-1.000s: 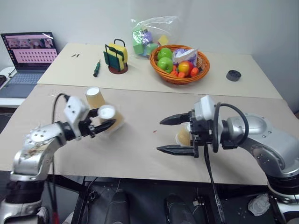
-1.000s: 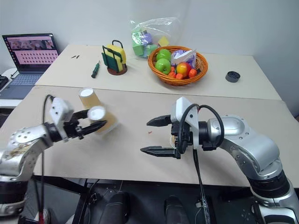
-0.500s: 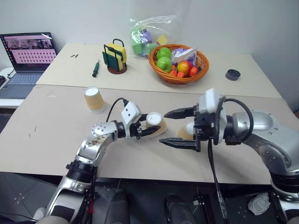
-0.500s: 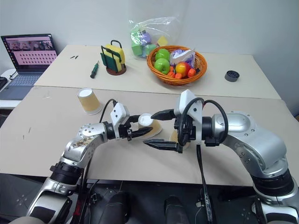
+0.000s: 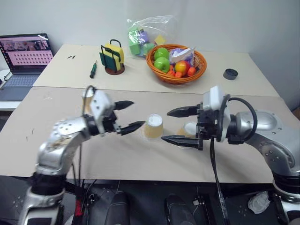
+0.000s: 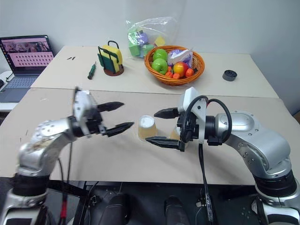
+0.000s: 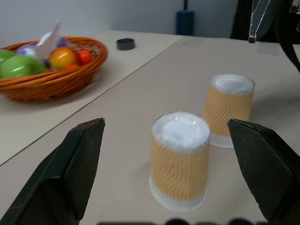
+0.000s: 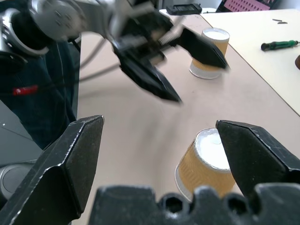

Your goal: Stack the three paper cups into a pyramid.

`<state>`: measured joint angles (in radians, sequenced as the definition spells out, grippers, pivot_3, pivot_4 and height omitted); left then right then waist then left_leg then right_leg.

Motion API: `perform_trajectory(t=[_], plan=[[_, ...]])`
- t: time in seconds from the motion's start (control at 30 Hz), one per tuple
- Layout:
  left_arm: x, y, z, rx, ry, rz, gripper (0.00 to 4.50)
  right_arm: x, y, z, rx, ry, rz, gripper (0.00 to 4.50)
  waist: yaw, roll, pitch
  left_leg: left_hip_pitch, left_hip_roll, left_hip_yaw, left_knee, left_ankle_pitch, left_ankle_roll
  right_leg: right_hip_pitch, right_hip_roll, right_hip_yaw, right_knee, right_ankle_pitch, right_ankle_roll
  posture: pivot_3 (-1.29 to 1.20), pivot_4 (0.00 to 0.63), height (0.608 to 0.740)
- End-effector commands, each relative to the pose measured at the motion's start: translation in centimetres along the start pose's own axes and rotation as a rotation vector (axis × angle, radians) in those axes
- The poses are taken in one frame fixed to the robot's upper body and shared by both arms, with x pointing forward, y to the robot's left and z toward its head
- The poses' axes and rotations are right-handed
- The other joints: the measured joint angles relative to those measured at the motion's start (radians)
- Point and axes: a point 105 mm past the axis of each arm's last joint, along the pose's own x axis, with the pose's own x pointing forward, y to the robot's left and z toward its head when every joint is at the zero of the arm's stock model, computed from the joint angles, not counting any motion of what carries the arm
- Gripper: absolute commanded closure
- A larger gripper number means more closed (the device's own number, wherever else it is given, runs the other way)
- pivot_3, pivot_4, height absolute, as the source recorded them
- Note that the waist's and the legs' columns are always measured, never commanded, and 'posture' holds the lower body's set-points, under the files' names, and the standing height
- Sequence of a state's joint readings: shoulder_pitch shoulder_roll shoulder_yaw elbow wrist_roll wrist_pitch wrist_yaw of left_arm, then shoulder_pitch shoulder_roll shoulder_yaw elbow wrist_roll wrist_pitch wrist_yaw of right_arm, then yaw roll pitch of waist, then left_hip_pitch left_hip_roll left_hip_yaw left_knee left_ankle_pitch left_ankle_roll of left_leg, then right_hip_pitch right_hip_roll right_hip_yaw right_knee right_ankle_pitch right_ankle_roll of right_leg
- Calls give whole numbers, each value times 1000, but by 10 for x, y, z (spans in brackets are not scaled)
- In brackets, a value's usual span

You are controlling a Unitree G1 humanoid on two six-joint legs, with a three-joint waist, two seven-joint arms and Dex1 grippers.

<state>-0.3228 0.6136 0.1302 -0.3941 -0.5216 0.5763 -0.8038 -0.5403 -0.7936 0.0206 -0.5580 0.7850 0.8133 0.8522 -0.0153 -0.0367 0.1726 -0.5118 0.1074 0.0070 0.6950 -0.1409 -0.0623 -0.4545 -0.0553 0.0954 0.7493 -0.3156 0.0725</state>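
On the tan table (image 5: 117,159), a cup (image 5: 153,127) has just been released upside down beside another cup (image 5: 189,129); both grippers (image 5: 123,116) (image 5: 176,126) are spread wide, the base row judged formed, the third cup (image 8: 210,46) left apart.

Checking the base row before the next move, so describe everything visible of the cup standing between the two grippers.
The middle cup is a small tan paper cup with wavy ribbed walls, standing upside down on the table, white base up, wide rim flat on the surface. Nothing grips it: the left gripper is open beside it. A second inverted cup stands close by, apart from it.
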Motion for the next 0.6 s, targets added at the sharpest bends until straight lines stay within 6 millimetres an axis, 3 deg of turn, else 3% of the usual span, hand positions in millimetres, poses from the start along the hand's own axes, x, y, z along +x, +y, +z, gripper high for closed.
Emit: perform_trajectory(t=[0.03, 0.13, 0.23, 0.37, 0.6], plan=[[-21, 41, -20, -37, 44, 454, 39, -3, -1, 9, -59, -26, -4, 0, 8, 0, 0, 0, 0, 0, 1, 0, 1, 1, 0, 0, 0, -1, 0, 0, 150, 661], [-27, 54, -38, -48, 73, 691, 39, -1, -1, 10, -61, -34, 4, 0, 12, -1, 0, 0, -1, -1, 2, 1, 2, 2, -1, 0, -2, -2, -2, 0, 150, 661], [-21, 58, -50, -83, 58, 851, 39, 1, 0, 11, -62, -38, 17, 0, 21, -1, 0, 0, -3, -1, 2, 1, 2, 4, -1, 0, -5, -1, -1, 0, 150, 661], [-6, 67, -62, -97, 59, 875, 39, 2, 1, 11, -64, -39, 30, 0, 28, -1, 0, -1, -3, -2, 2, 1, 2, 5, -1, 0, -6, 2, 0, 0, 150, 661], [-11, 94, -81, -60, 105, 922, 39, 0, 1, 10, -63, -34, 16, 0, 26, -1, 0, -1, -3, -2, 0, 1, 2, 4, -1, 0, -7, 4, 1, 0, 150, 661]])
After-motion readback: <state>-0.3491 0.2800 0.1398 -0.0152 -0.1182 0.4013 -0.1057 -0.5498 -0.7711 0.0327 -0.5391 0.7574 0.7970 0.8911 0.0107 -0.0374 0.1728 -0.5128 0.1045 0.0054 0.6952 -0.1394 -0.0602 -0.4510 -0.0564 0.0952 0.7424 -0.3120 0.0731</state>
